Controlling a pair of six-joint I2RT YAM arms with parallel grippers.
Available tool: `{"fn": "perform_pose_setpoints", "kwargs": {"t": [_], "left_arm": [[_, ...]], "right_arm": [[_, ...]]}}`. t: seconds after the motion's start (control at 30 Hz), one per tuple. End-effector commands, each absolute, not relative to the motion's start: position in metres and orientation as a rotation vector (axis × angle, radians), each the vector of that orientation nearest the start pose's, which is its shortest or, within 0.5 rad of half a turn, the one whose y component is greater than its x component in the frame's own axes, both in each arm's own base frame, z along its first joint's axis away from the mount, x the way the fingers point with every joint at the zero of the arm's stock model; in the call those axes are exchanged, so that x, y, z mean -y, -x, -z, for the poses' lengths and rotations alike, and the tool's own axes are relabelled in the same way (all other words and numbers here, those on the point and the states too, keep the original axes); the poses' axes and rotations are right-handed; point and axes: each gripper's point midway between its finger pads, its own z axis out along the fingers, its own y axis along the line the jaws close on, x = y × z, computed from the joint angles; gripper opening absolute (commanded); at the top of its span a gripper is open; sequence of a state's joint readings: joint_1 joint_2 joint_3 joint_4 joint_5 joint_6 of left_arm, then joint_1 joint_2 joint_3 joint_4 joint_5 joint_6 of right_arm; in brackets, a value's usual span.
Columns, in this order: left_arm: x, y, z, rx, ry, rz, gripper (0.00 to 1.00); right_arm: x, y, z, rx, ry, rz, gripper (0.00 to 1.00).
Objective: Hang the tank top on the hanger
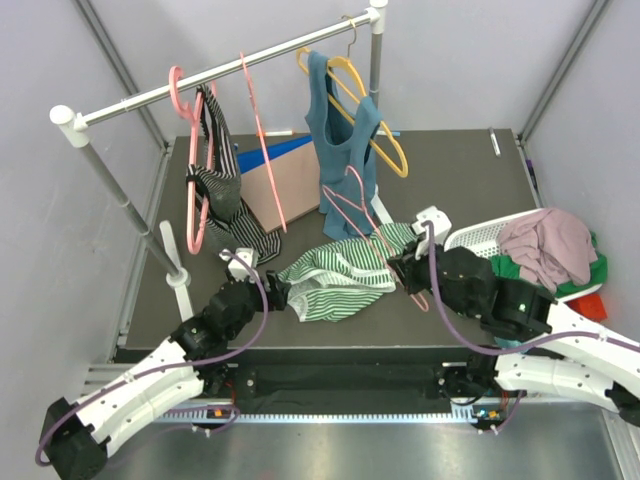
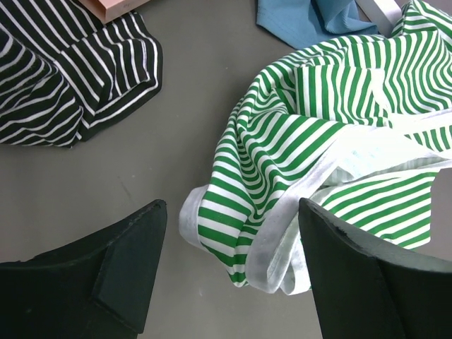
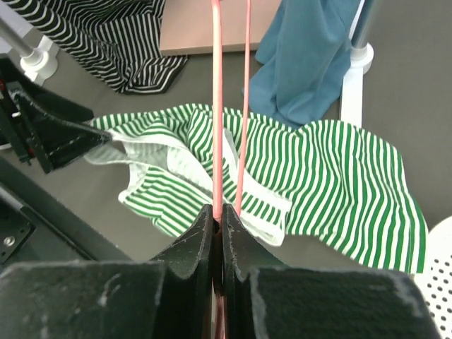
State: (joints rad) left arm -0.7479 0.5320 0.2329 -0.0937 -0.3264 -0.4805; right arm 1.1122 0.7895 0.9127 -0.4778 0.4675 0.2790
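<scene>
Left jaws stand wide astride a bunched edge of the tank top (image 2: 318, 120) on the tabletop (image 2: 176, 127), while right jaws pinch the hanger (image 3: 217, 106).

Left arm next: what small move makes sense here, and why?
Probably close the left gripper on the tank top. Its open fingers straddle a white-trimmed fold of the fabric on the table, while the right gripper is shut on the hanger. A pinch there would let it lift the fabric toward the hanger.
</scene>
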Motion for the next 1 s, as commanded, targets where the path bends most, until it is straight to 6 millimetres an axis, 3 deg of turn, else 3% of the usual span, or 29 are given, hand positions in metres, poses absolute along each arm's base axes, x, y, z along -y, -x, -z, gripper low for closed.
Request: {"fn": "perform_pose_setpoints", "kwargs": {"t": [0.0, 0.2, 0.43, 0.63, 0.77, 0.97], "left_arm": [[0.148, -0.213, -0.109, -1.964, -0.034, 0.518, 0.76], [0.151, -0.206, -0.112, -1.977, -0.039, 0.559, 0.69], [0.16, -0.197, -0.113, -1.994, -0.072, 0.635, 0.71], [0.16, -0.195, -0.111, -2.009, -0.068, 0.641, 0.72], [0.156, -0.199, -0.103, -2.042, -0.052, 0.586, 0.63], [0.158, -0.204, -0.095, -2.069, -0.067, 0.55, 0.35]], "right_arm": [[-0.207, -0.165, -0.272, -1.877, 0.468, -0.585, 0.0], [-0.203, -0.158, -0.271, -1.873, 0.484, -0.615, 0.0], [-0.207, -0.149, -0.281, -1.847, 0.533, -0.675, 0.0], [-0.207, -0.151, -0.278, -1.853, 0.549, -0.648, 0.0], [-0.208, -0.151, -0.277, -1.853, 0.556, -0.649, 0.0], [-0.205, -0.146, -0.28, -1.852, 0.57, -0.665, 0.0]]}}
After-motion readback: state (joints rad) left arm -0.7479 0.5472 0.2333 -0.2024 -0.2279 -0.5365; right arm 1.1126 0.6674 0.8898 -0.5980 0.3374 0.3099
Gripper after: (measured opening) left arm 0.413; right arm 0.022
